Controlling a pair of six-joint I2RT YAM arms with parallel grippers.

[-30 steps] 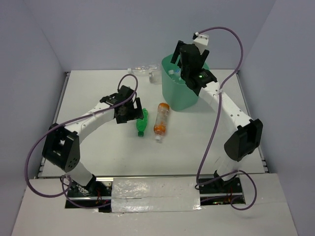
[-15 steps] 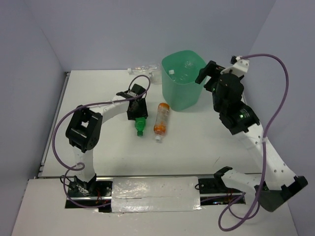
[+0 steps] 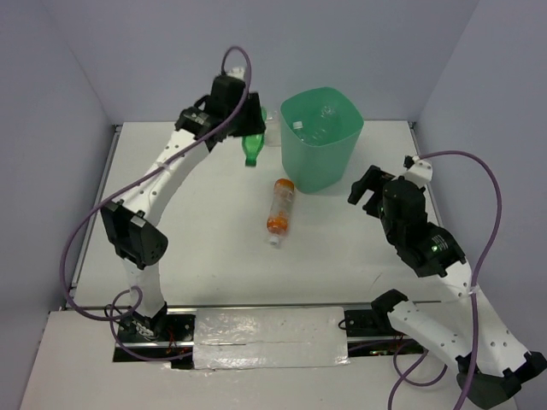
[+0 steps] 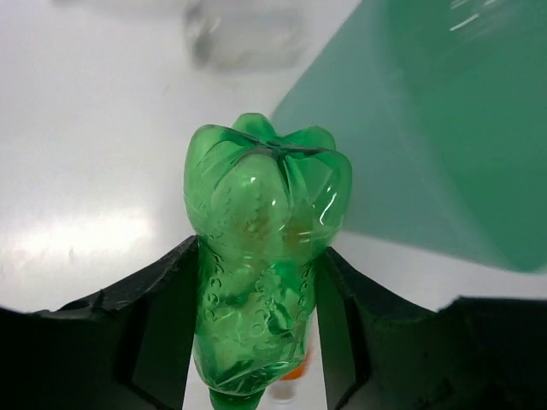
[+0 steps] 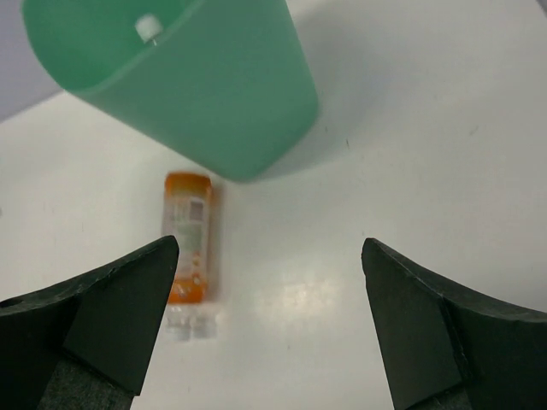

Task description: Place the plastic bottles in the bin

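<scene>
My left gripper (image 3: 248, 128) is shut on the green plastic bottle (image 3: 252, 147), which hangs in the air just left of the mint-green bin (image 3: 329, 166). In the left wrist view the green bottle (image 4: 265, 248) fills the gap between the black fingers (image 4: 162, 307), base toward the camera, with the bin's wall (image 4: 427, 128) to the right. A clear bottle with orange ends (image 3: 279, 209) lies on the table in front of the bin. My right gripper (image 3: 366, 190) stands open and empty, right of the bin. Its wrist view shows the orange-ended bottle (image 5: 188, 243) and the bin (image 5: 197, 94).
Clear bottles lie inside the bin (image 3: 318, 120), a white cap (image 5: 148, 27) showing among them. Another clear bottle (image 4: 244, 34) sits blurred on the table behind the green one. White walls close the table at the back and both sides.
My left gripper shut on the green bottle and lifted it off the table, up and back beside the bin. My right arm drew back from over the bin toward the front right.
</scene>
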